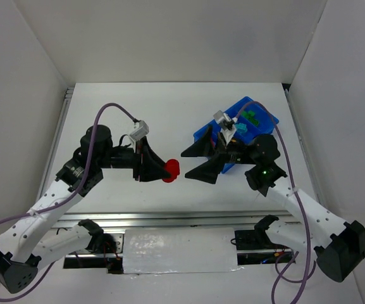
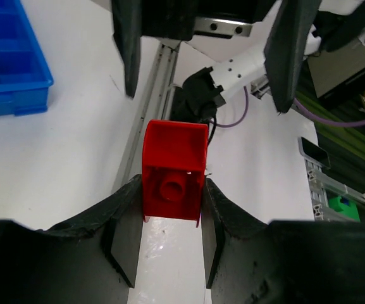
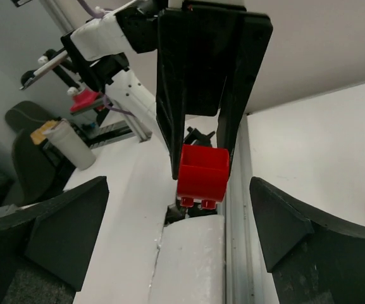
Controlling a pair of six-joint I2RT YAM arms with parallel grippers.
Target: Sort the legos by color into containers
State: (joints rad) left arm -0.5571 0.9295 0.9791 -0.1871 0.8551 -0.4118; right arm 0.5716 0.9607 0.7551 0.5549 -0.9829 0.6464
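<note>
Two arms: both reach inward over the white table [image 1: 169, 114], tips facing each other.
Left claw [image 1: 167, 170]: clamped on a red lego [image 1: 171, 170] between its fingertips.
Right claw [image 1: 188, 163]: fingers spread wide apart, just beside the red lego, not touching it.
Tray: blue tray [image 1: 200, 135] behind the right claw, teal and green legos [image 1: 250, 118] inside.
Room: plain white walls on three sides.

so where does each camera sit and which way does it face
top external: above and behind the bases, looking down on the table; both arms show.
left wrist: on the left arm, looking past its own fingers and the red lego they clamp, toward the right gripper.
right wrist: looking between its open fingers at the left gripper.
shared: both wrist views show that lego.
</note>
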